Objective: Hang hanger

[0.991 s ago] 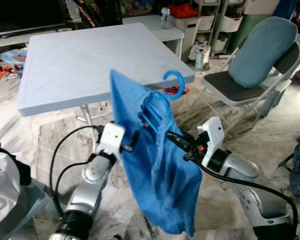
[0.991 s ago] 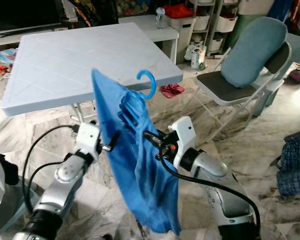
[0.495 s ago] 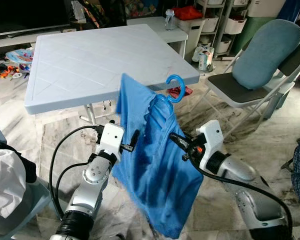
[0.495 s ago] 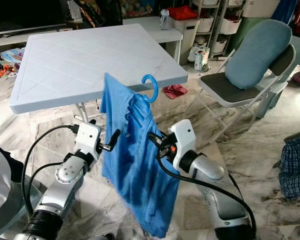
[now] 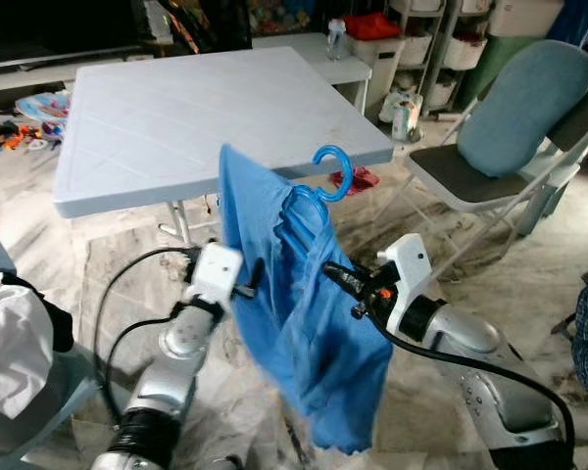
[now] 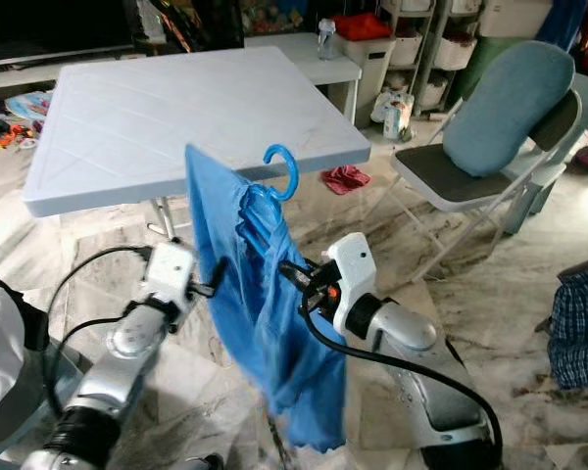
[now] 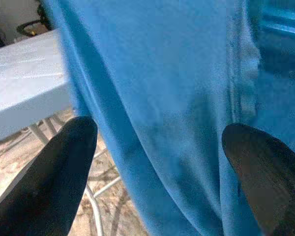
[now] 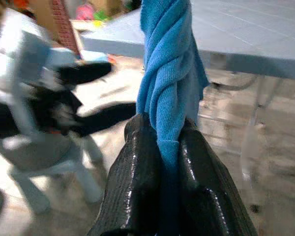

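Right now the right end effector [image 6: 296,277] is clamped on a twisted fold of the bright blue cloth garment [image 5: 304,333]; in the right wrist view its two black fingers [image 8: 137,172] press the fabric between them with no gap left. That garment is draped over a blue plastic hanger [image 5: 314,201], which stands up above and just beyond the right end effector, its curved hook [image 5: 333,171] topmost and open to the air, caught on nothing. The hanger's long axis runs roughly upright from the grip to the hook, with the cloth trailing down below the fingers towards the marble floor [image 5: 529,284].

The left end effector [image 5: 255,279] sits on the other side of the garment, just beside it. Its wrist view shows its fingers [image 7: 64,162] spread wide with the blue fabric hanging between them and not pinched.

Beyond both end effectors lies the pale blue square table [image 5: 176,108]; off to the right stands a folding chair with a blue cushion [image 5: 519,108]. No rail or rod for the hook is visible. Judging from this, the right arm, as the one carrying the load, would have to lift and steer the hook onto a support.
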